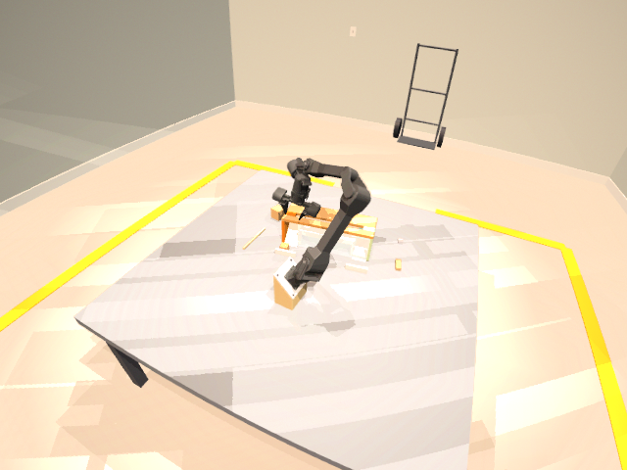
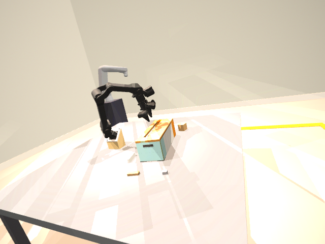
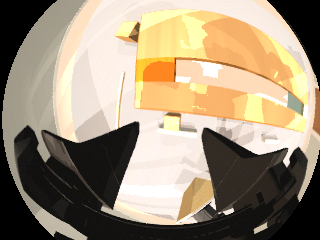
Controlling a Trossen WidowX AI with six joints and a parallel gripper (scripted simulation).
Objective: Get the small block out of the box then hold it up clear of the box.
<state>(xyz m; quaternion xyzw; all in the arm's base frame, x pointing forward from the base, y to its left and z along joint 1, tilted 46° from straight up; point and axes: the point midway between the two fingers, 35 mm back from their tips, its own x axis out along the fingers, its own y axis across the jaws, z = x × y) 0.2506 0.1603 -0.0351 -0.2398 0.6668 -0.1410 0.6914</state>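
The box (image 1: pixel 366 222) (image 2: pixel 151 154) (image 3: pixel 200 35) stands upright, with an orange slotted top, a clear front and a teal end. A small orange-yellow block (image 1: pixel 284 246) (image 3: pixel 172 121) is outside its clear front, near the orange end, at a white strip (image 1: pixel 285 252) (image 3: pixel 177 132). My gripper (image 1: pixel 293 213) (image 2: pixel 150 118) (image 3: pixel 171 127) is open and empty, pointing down, above the level of the box top near the orange end. In the wrist view the block shows between the fingertips but well below them. The shelf inside cannot be made out.
A tan cube (image 1: pixel 276 212) (image 2: pixel 182 126) (image 3: pixel 128 31) stands beyond the orange end. A thin stick (image 1: pixel 254 238) (image 3: pixel 119 99) lies beside that end. A yellow bar (image 1: pixel 398 263) (image 2: pixel 133 173) and a small grey block (image 1: pixel 400 241) (image 2: pixel 164 172) lie off the teal end.
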